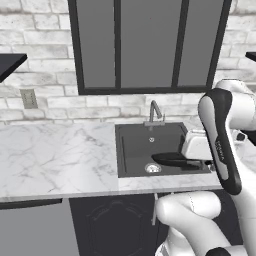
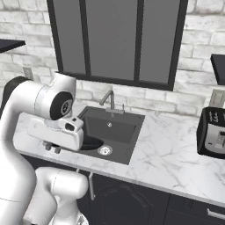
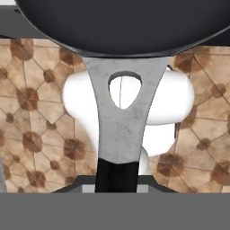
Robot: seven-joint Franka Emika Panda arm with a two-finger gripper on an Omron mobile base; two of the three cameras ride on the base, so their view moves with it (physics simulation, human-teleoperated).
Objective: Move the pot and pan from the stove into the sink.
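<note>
1. Running along a whitewashed brick wall, the white marble counter (image 1: 55,160) carries a dark grey sink (image 1: 135,145) with a curved faucet (image 1: 155,112) under a dark-framed window (image 1: 150,45).
2. A black toaster (image 2: 213,134) stands on the counter's right.
3. The pincer (image 3: 117,184) is clamped on the handle of the pan (image 1: 175,160), which hangs over the sink's right part.
</note>
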